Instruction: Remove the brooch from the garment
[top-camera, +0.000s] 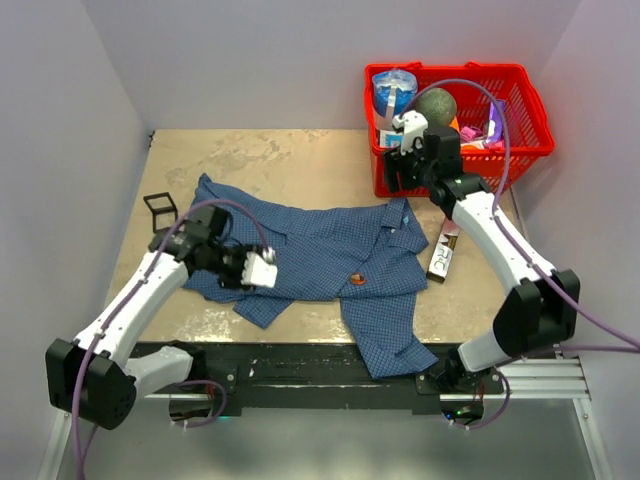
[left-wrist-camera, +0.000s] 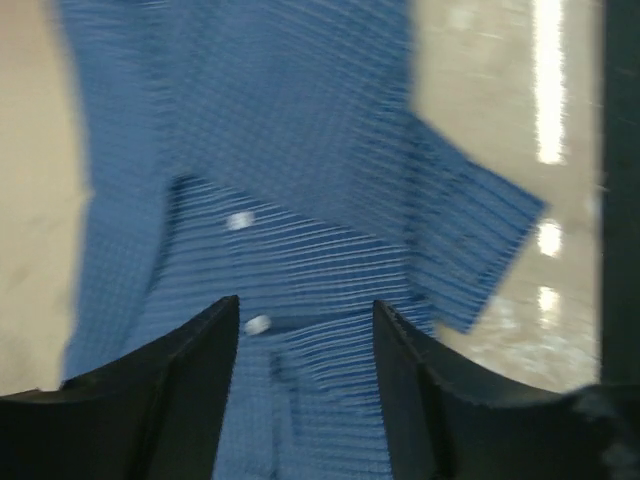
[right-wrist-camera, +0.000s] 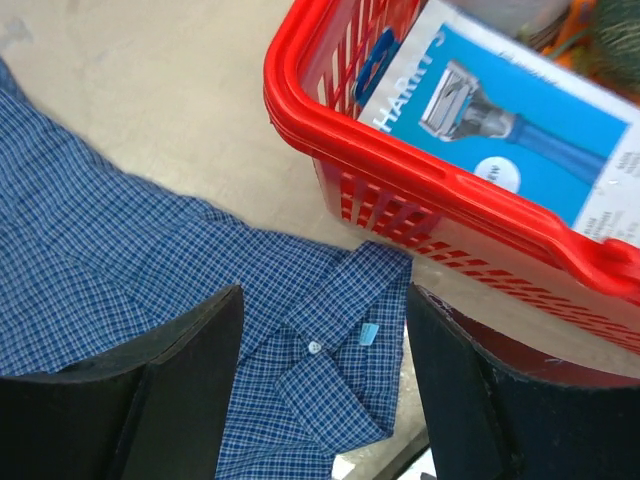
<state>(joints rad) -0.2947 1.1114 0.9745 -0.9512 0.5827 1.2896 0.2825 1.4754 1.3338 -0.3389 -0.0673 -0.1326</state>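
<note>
Blue fine-checked garment (top-camera: 320, 250) lies spread on the tabletop (top-camera: 260, 160), one part reaching the near edge. Brooch (top-camera: 357, 279), orange-brown, sits on the shirt front right of centre; it is seen in the overhead view only. Left jaws stand released over the garment's left part, above a white button (left-wrist-camera: 240, 221), grasping nothing. Right jaws stand released above the collar end, beside the red basket (right-wrist-camera: 420, 175), grasping nothing. Basket holds a razor pack (right-wrist-camera: 500, 120). Both sets of jaws are well apart from the brooch.
</note>
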